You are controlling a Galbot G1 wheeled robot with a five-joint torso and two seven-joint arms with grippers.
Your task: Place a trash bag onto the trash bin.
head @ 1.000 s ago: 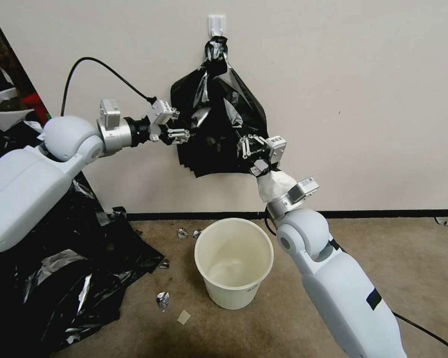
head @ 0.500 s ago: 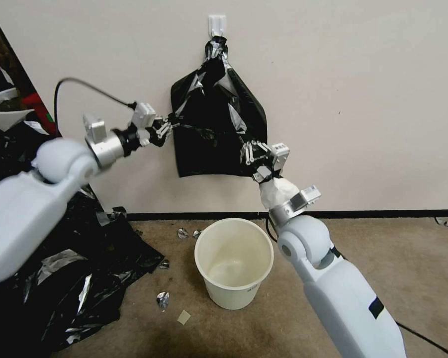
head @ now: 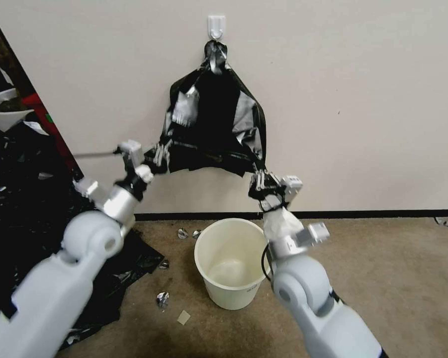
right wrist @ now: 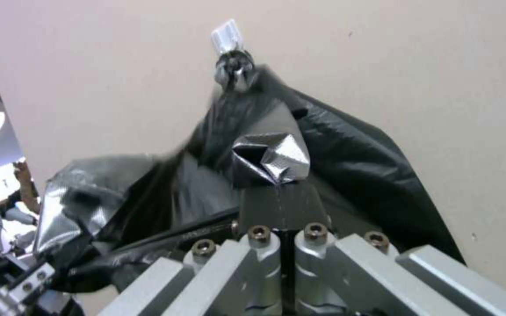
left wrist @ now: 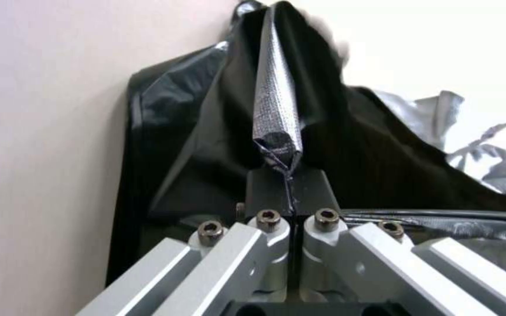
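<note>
The trash bag [head: 211,124], glossy black with grey sheen, hangs from a wall hook [head: 217,26] and is stretched between both grippers. My left gripper [head: 159,154] is shut on its lower left corner, and my right gripper [head: 260,180] is shut on its lower right corner. Up close, the left gripper [left wrist: 288,175] pinches a narrow fold of the bag [left wrist: 276,109], and the right gripper [right wrist: 279,193] pinches a crumpled corner of the bag [right wrist: 273,158]. The cream-white trash bin [head: 232,297] stands open on the carpet below, between the arms.
A heap of black plastic sheets [head: 99,283] covers the floor at the left. A white bowl-shaped pot [head: 2,107] sits at the far left. Small foil scraps [head: 162,300] lie near the bin. Bare carpet [head: 393,263] lies to the right.
Both grippers have moved down the wall, the left one also outward to the left. The bag's lower corners came with them, so the bag now spreads wider and tauter.
</note>
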